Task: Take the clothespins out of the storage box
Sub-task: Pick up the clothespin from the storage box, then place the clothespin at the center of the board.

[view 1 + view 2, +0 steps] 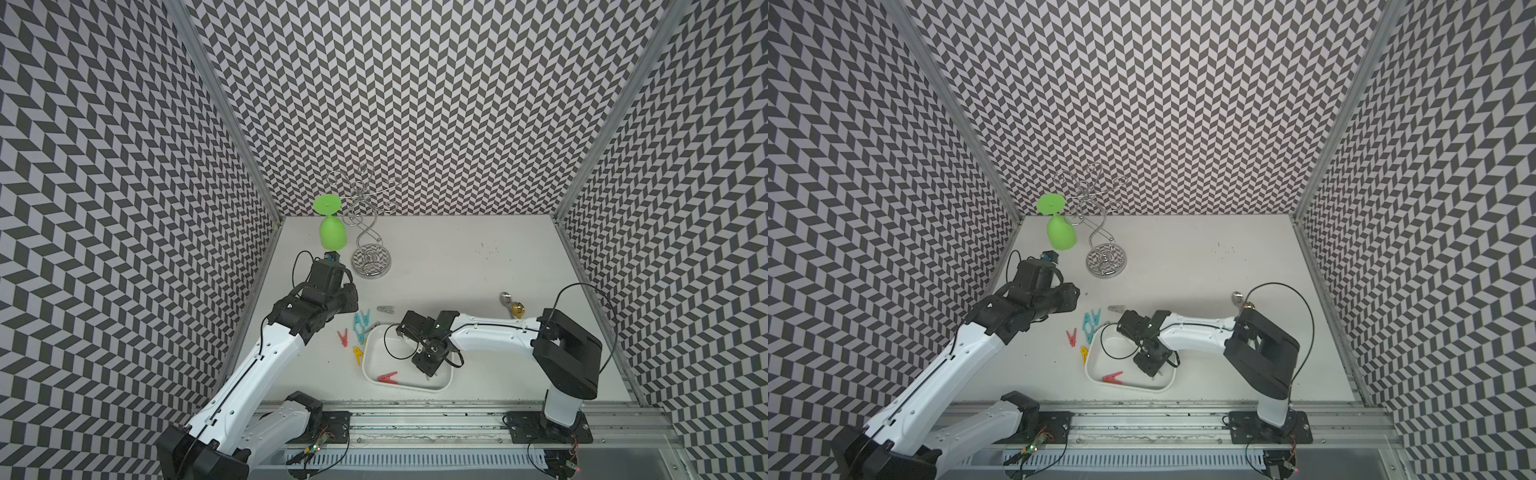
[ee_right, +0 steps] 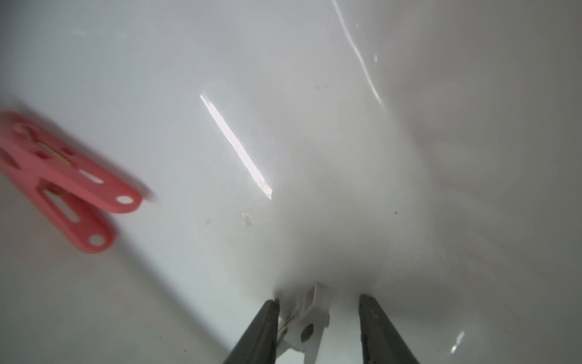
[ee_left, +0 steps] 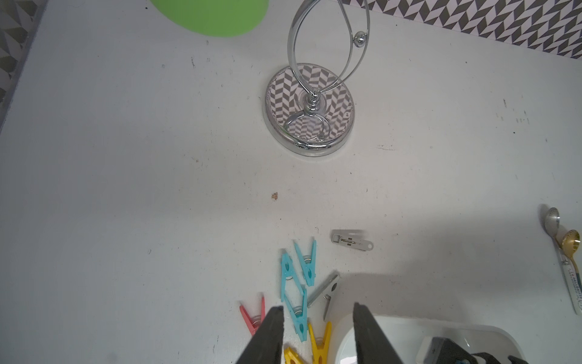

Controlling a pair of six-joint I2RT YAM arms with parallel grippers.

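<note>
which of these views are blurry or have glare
right wrist view: the red clothespin is smeared and soft, and a bright glare streak crosses the white box floor; left wrist view: crisp, with a soft shadow on the table; both top views: sharp and evenly lit

Ten clothespins [image 1: 387,377], one box [image 1: 376,365], two spoons [image 3: 570,238]

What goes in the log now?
left gripper open, empty | right gripper open, astride white peg in box | red peg in box
</note>
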